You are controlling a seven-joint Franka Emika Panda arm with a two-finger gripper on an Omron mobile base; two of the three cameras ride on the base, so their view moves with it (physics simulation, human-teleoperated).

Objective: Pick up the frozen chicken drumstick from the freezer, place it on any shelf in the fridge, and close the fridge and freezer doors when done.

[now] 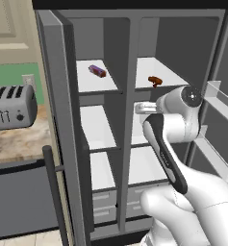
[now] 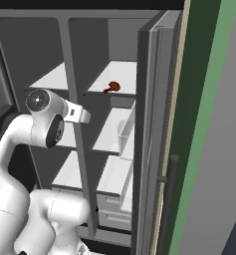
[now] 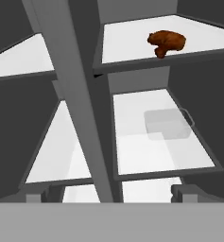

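The tall grey refrigerator stands wide open, its narrow freezer (image 1: 98, 120) on the left and the wider fridge (image 1: 158, 72) on the right, split by a grey upright divider (image 3: 80, 94). The freezer door (image 1: 62, 120) swings out to the left with its dark bar handle (image 1: 55, 192) showing low down, and the fridge door (image 2: 149, 139) hangs open on the right with white inner bins (image 1: 219, 103) along its inside face. The white arm (image 1: 183, 163) rises in front of the opening, its wrist at about the level of the second shelves and close to the divider. The chicken drumstick (image 3: 166, 41), a reddish-brown lump, lies on the top fridge shelf (image 3: 127, 47), toward the front of it and right of the divider; from the left base view it sits just above and behind the arm's upper joint. A small purple and red packet (image 1: 97, 71) rests on the top freezer shelf (image 1: 94, 79). Below the drumstick, the second fridge shelf (image 3: 146, 137) carries a faint clear box (image 3: 168, 124) near its right side. Pale grey drawers (image 1: 103, 204) sit at the bottom of both compartments. The gripper (image 3: 108, 194) has its two dark tips spread far apart, one at each side of the hand view's bottom, with nothing between them and nothing touched; it sits back from the shelves, well apart from the drumstick, and points at the divider's edge
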